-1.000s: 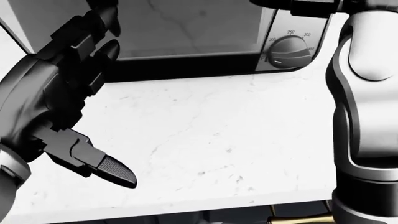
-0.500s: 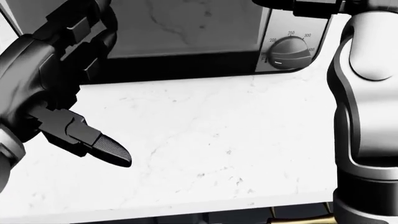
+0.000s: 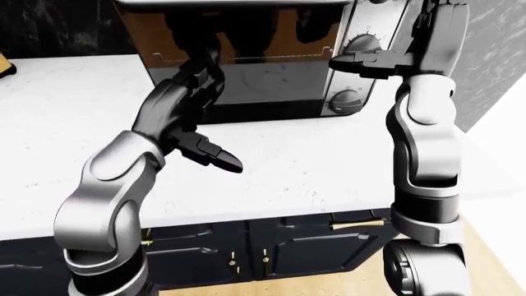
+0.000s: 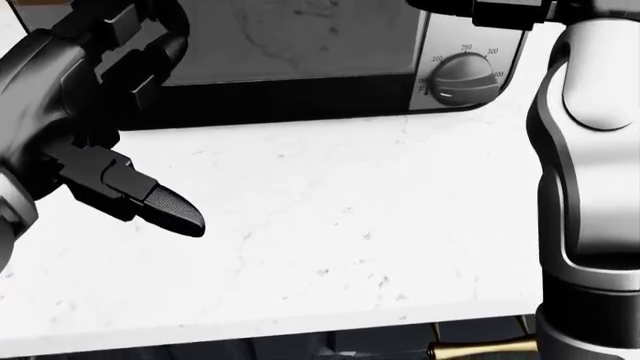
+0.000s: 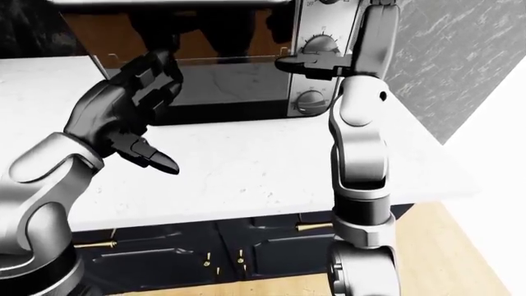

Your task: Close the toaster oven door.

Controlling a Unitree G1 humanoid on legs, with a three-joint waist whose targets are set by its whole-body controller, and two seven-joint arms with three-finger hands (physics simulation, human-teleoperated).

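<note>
Two hands near toaster oven [image 3: 246,61], at counter [image 4: 350,240] top of view. Left hand [image 5: 123,120] fingers spread, beside glass door [image 3: 246,80]; right hand [image 3: 362,61] state unclear. Risk: fingers glance off glass, door unmoved.

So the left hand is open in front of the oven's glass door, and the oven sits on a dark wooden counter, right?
Not quite: the counter is white marble, as the left-eye view shows. The left hand is indeed open before the oven's glass door.

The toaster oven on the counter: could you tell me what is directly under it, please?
The toaster oven stands on the white marble counter; dark cabinet doors with brass handles show below. The counter beneath the oven is bare.
</note>
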